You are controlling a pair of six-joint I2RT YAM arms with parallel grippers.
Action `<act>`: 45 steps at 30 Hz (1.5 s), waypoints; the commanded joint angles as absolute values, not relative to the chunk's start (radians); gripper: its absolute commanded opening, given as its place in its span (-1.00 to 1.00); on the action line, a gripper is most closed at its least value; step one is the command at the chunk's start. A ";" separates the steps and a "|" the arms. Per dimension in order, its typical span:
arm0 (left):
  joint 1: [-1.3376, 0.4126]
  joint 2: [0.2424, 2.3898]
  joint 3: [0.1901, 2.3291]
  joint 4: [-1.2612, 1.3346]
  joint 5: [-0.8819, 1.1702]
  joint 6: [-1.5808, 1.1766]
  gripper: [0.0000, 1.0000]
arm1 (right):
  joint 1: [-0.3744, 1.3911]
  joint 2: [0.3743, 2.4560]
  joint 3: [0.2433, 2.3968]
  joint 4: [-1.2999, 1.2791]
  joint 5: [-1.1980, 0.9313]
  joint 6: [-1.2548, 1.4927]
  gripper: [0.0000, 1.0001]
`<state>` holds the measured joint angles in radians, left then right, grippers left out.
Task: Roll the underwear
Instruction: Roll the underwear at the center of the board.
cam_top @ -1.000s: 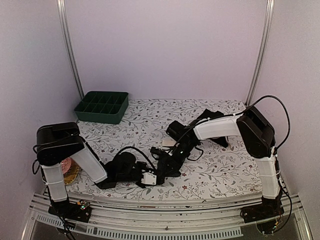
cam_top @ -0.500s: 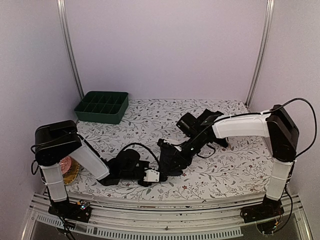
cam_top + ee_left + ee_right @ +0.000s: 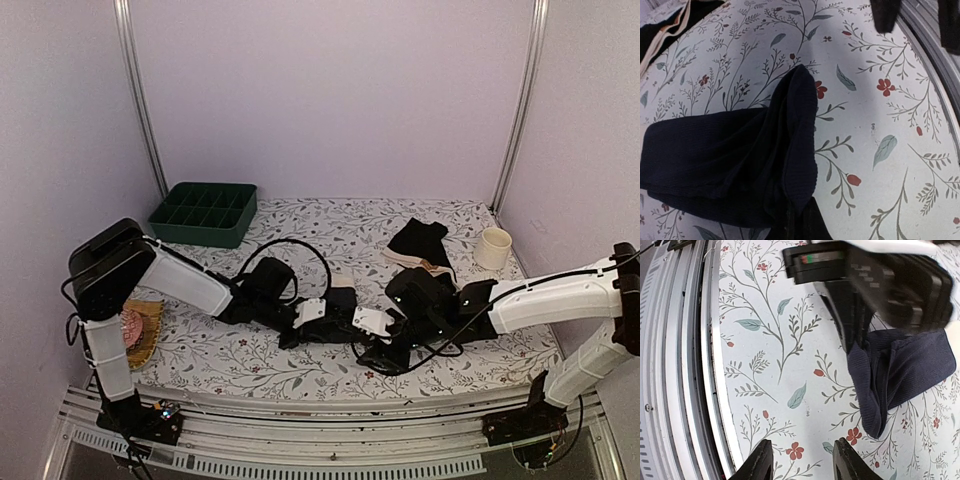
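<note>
The white floral-printed tabletop (image 3: 300,225) carries a single pair of black underwear with a cream-beige waistband at back right. Well apart from it, near the front centre, one dark ribbed fabric garment (image 3: 730,160) lies partly folded. The left gripper (image 3: 801,221) pinches its doubled edge, jaws tight on cloth. The right gripper (image 3: 805,462) hovers beside it, fingers apart over bare tabletop. Rolling looks barely begun; next, the right gripper likely needs to pin the flat side.

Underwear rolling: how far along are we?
Early. No finished roll visible. In hand: left pincer shut on the black underwear, one edge curled over; right pincer open, empty, beside it. Left: finish this roll, then the back pair with the beige waistband.
</note>
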<state>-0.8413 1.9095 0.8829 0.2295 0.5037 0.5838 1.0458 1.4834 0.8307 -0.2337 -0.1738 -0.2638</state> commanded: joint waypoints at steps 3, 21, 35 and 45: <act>-0.767 2.056 1.050 -0.114 0.713 0.457 -1.00 | 1.113 1.443 0.750 0.003 0.037 -0.376 -0.15; -0.637 2.218 1.237 -0.304 0.888 0.339 -1.00 | 1.174 1.791 0.882 0.106 0.299 -0.617 -0.18; -0.631 2.235 1.256 -0.324 0.897 0.341 -1.00 | 1.174 1.862 0.877 0.181 0.411 -0.667 -0.10; -0.629 2.238 1.262 -0.332 0.905 0.346 -1.00 | 1.156 1.889 0.881 0.201 0.425 -0.675 -0.03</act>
